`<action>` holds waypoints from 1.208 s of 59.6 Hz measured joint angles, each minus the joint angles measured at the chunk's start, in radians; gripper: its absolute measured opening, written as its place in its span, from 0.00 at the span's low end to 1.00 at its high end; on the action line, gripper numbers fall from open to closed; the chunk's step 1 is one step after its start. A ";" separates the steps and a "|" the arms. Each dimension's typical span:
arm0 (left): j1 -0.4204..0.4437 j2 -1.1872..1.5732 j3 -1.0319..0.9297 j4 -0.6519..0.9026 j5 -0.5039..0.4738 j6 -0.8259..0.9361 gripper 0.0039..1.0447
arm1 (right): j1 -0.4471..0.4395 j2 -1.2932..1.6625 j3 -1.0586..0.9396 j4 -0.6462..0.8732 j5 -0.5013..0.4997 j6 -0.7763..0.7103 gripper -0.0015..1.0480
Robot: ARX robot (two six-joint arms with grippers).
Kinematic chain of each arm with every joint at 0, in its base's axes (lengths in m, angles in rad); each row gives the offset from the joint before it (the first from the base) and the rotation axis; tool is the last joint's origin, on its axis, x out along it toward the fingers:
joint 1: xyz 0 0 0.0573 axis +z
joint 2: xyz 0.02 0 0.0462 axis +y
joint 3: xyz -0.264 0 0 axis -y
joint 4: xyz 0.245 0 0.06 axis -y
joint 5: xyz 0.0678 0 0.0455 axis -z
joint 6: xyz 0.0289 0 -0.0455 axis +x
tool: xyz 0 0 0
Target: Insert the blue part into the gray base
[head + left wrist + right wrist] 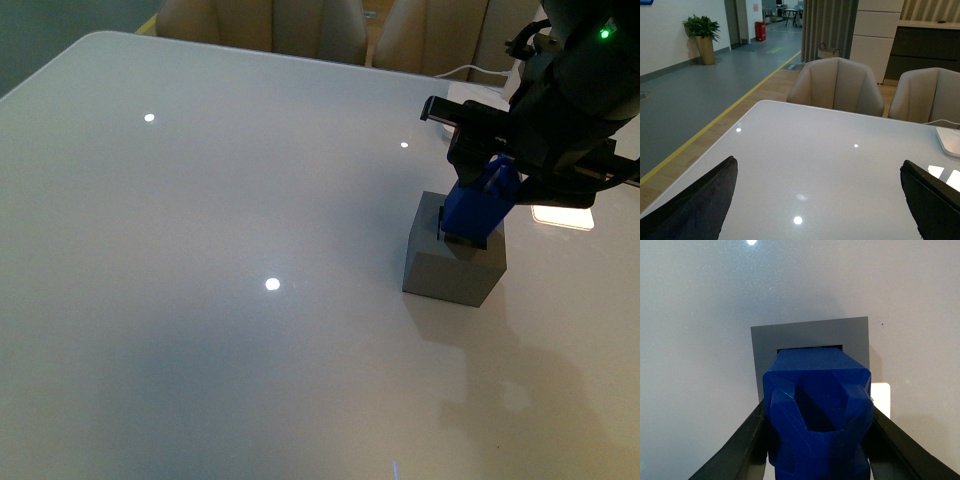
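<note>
The gray base (452, 262) is a matte cube on the white table, right of centre in the front view. My right gripper (478, 205) is shut on the blue part (480, 203) and holds it right over the base's top, its lower end at the recess. In the right wrist view the blue part (816, 410) sits clamped between both black fingers (737, 450), covering most of the gray base (765, 347); only a dark strip of the recess shows. My left gripper (817, 200) is open and empty above bare table, away from the base.
The white table (200, 300) stretches wide to the left. A white flat object with a cable (470, 90) lies at the back right, behind my right arm. Beige chairs (837, 85) stand beyond the far table edge.
</note>
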 joint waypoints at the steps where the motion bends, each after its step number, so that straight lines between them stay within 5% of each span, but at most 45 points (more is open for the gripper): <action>1: 0.000 0.000 0.000 0.000 0.000 0.000 0.93 | 0.000 0.002 0.000 0.000 0.000 0.000 0.43; 31: 0.000 0.000 0.000 0.000 0.000 0.000 0.93 | 0.002 0.035 0.008 -0.006 0.002 -0.004 0.44; 51: 0.000 0.000 0.000 0.000 0.000 0.000 0.93 | 0.002 0.038 0.003 0.021 -0.015 -0.009 0.93; 70: 0.000 0.000 0.000 0.000 0.000 0.000 0.93 | 0.053 -0.418 -0.331 0.246 0.144 -0.116 0.91; 72: 0.000 0.000 0.000 0.000 0.000 0.000 0.93 | 0.056 -0.437 -0.392 0.400 0.176 -0.168 0.87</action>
